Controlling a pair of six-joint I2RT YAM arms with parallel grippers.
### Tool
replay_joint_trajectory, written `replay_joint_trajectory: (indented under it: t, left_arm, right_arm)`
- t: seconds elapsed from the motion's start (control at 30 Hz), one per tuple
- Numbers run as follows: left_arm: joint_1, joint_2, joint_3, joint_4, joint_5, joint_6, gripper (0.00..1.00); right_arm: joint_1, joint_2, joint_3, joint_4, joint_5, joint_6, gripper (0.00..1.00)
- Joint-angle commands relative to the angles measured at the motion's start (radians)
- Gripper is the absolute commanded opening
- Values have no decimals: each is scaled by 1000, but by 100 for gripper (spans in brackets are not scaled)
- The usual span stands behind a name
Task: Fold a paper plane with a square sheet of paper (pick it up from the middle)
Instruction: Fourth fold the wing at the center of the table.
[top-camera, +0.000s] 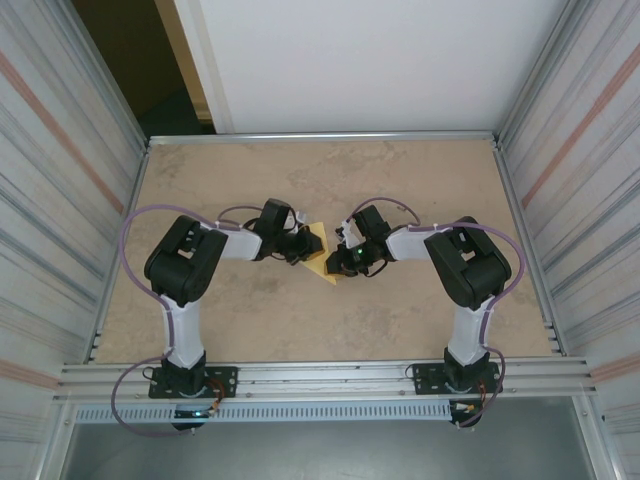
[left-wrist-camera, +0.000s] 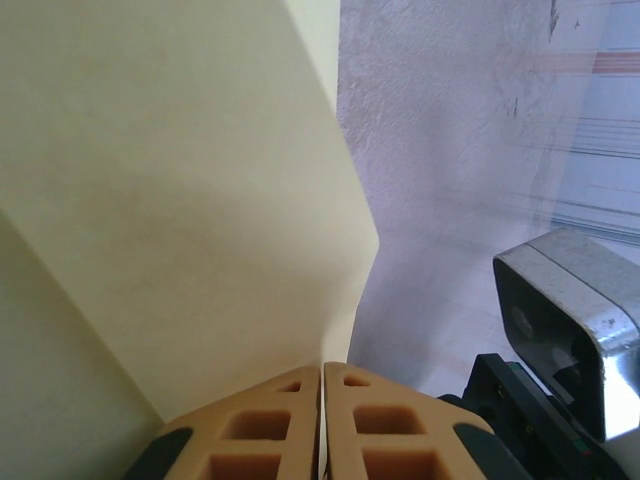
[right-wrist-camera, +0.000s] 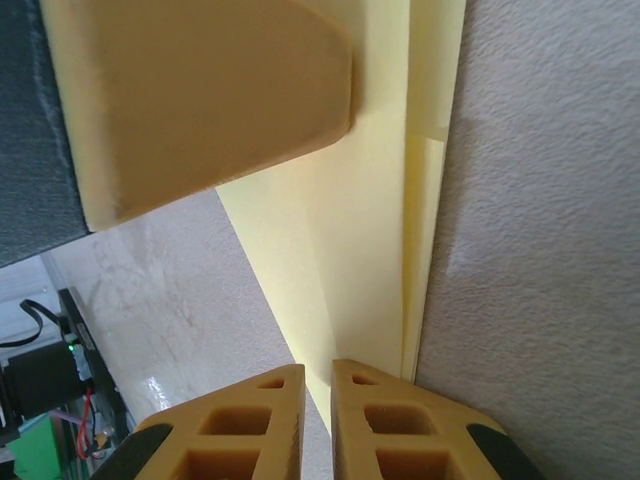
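**Figure: two-arm grip on a partly folded sheet.** The two arms are meeting over the middle of the table (top-camera: 420, 190). The pale yellow sheet of paper (top-camera: 322, 262) is sitting between them, partly folded, with one corner pointing toward the near edge. Whether it is touching the table cannot be told.

The left gripper (left-wrist-camera: 322, 372) is clamping one edge of the sheet, its jaws pressed together with only a hairline between them. The right gripper (right-wrist-camera: 318, 372) is standing nearly closed. The sheet is running down into its narrow slot, so it is judged to be pinching the paper as well.

The sheet is likely behaving as a very light, limp and smooth thing that creases and tears easily. The folded edge (right-wrist-camera: 425, 230), where the layers are doubling, is probably offering the stiffest and safest hold. Any pull between the two grips is risking a tear.
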Motion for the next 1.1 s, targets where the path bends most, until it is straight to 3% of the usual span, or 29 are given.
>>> replay_joint_trajectory:
  t: [0.0,0.8,1.07]
  left_arm:
    - [3,18,34,-33,-4,35,12]
    - [49,68,91,-66,7,99,11]
    - [57,62,90,-137,-72,129,11]
  right_arm:
    - [1,32,8,-86,57,-32,15]
    - [3,60,28,-168,118,-53,11]
    - [3,61,26,-192,130,-52,11]
